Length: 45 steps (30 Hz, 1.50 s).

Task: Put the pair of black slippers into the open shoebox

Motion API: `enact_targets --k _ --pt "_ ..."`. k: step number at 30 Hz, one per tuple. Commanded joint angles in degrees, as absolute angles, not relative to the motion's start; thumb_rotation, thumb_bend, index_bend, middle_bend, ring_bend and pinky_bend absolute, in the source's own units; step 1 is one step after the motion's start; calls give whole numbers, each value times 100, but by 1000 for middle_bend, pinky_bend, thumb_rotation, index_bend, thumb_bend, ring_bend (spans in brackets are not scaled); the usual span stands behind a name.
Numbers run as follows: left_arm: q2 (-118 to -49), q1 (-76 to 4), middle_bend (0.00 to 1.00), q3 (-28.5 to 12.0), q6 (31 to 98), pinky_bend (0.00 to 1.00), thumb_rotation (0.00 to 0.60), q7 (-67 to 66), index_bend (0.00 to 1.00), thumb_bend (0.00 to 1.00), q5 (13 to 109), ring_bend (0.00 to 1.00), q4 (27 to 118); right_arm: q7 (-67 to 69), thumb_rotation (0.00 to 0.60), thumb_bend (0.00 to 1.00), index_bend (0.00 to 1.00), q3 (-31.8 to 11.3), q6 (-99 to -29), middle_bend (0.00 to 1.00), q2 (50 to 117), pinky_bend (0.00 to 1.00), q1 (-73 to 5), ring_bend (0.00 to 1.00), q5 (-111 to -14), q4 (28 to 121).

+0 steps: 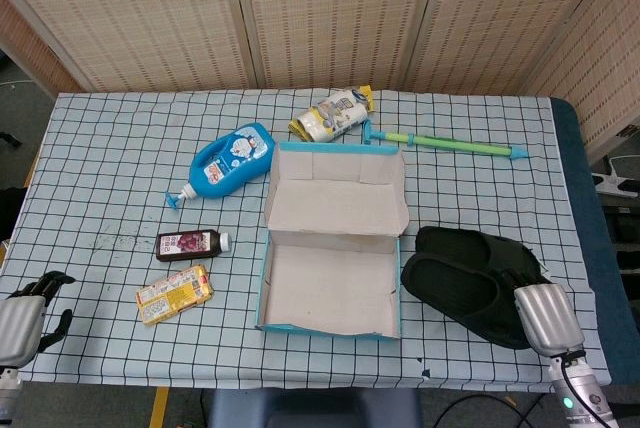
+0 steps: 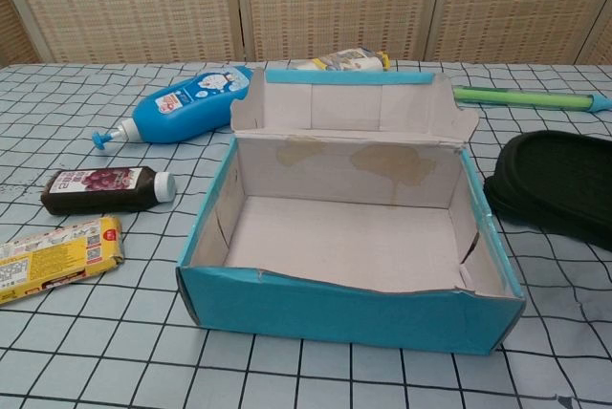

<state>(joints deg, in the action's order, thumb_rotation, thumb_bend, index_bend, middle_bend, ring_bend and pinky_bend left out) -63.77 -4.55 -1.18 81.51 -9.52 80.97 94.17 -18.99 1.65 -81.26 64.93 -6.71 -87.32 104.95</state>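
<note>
Right hand (image 1: 545,313) at near right table edge, gripping near slipper (image 1: 460,288); we see slipper lifted and tilted, overlapping far slipper (image 1: 495,248), its heel just beside right wall of open shoebox (image 1: 330,288). Box interior bare. Left hand (image 1: 20,323) at near left table corner, fingers loosely curled, holding nothing. Left of box: brown bottle (image 1: 187,243), yellow packet (image 1: 174,294), well apart from it. Blue bottle (image 1: 232,159), snack bag (image 1: 332,115), green stick (image 1: 455,144) near far edge.
</note>
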Motion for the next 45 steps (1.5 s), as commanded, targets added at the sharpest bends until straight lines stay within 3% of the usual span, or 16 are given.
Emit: enact_targets --k 1,11,22,29,45 --pt "-6380 -455 228 -117 8147 492 600 -955 279 449 8095 337 9415 -2413 600 0 562 -79 -8100 515 6277 552 -858 450 -8916 11194" --pt "-6378 -447 228 -128 8172 492 600 -1026 279 448 8073 337 9417 -2994 600 0 563 -725 -6074 520 6834 552 -2294 450 -7553 11875" --pt "-6321 -407 228 -136 8256 492 600 -926 279 449 8114 337 9438 -3801 600 0 567 -1323 -5643 524 8392 556 -3588 458 -6078 11176" --pt "-6297 -394 228 -145 8280 492 600 -874 279 449 8124 337 9456 -3889 600 0 575 -1154 -5789 533 8791 566 -3821 468 -5814 10860" --pt "-6302 -398 228 -128 8260 492 600 -876 280 449 8159 338 9459 -4518 600 0 575 -337 -5938 533 8621 566 -3929 468 -5268 10732"
